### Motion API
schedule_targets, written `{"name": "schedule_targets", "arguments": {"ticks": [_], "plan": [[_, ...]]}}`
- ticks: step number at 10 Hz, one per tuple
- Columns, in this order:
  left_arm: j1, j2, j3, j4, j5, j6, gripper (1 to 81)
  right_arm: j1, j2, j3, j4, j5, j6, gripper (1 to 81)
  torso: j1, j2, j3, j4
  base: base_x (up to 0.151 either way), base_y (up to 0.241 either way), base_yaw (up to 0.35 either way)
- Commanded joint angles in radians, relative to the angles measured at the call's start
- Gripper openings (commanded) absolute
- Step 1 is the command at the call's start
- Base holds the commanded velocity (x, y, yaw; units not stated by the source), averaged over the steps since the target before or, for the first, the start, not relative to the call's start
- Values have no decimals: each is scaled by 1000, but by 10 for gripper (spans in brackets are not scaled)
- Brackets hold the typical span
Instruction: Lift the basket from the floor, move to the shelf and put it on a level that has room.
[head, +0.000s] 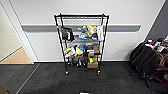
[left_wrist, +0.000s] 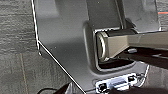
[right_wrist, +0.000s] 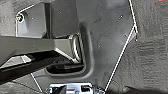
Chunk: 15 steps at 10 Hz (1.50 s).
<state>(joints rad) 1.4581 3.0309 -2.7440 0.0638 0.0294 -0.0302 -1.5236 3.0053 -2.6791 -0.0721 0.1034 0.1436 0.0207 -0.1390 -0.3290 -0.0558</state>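
grey carpet floor (head: 50, 80) beneath shelf (head: 81, 42), against wall (head: 120, 45)

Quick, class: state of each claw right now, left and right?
Left claw: cannot be told; the left wrist view shows robot body and carpet.
Right claw: cannot be told; the right wrist view shows the same.

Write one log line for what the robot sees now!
scene: tall black wire rack against white wall | top tier: bare | lower tiers: toys, boxes | floor: dark grey carpet
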Motion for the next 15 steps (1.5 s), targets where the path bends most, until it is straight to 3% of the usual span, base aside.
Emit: {"name": "schedule_targets", "arguments": {"ticks": [1,4,5,7,8,9,11,15], "plan": [[-25,-3,4,-6,69,-5,811,24,-3,-1,2,-62,4,811,0,0,0,0,0,0,0],[-34,-19,9,-6,66,-7,811,42,-6,12,5,-57,5,811,0,0,0,0,0,0,0],[-49,-27,15,-5,57,-8,811,77,-9,12,5,-57,7,811,64,-100,0,0,0,0,0],[-96,-48,36,-9,46,-13,811,140,-18,15,6,-62,8,811,81,-128,0,0,0,0,0],[-119,-62,47,-21,46,-14,811,164,-21,16,6,-60,8,811,98,-155,-30,0,0,0,0],[-145,-73,50,-36,47,-13,811,187,-26,18,6,-62,10,811,119,-191,-97,0,0,0,0],[-196,-96,50,-65,58,-13,811,234,-47,38,8,-73,11,811,152,-243,-137,0,0,0,0],[-296,-154,148,-121,67,-13,811,306,-152,171,9,-77,16,811,238,-377,-262,0,0,0,0]]}}
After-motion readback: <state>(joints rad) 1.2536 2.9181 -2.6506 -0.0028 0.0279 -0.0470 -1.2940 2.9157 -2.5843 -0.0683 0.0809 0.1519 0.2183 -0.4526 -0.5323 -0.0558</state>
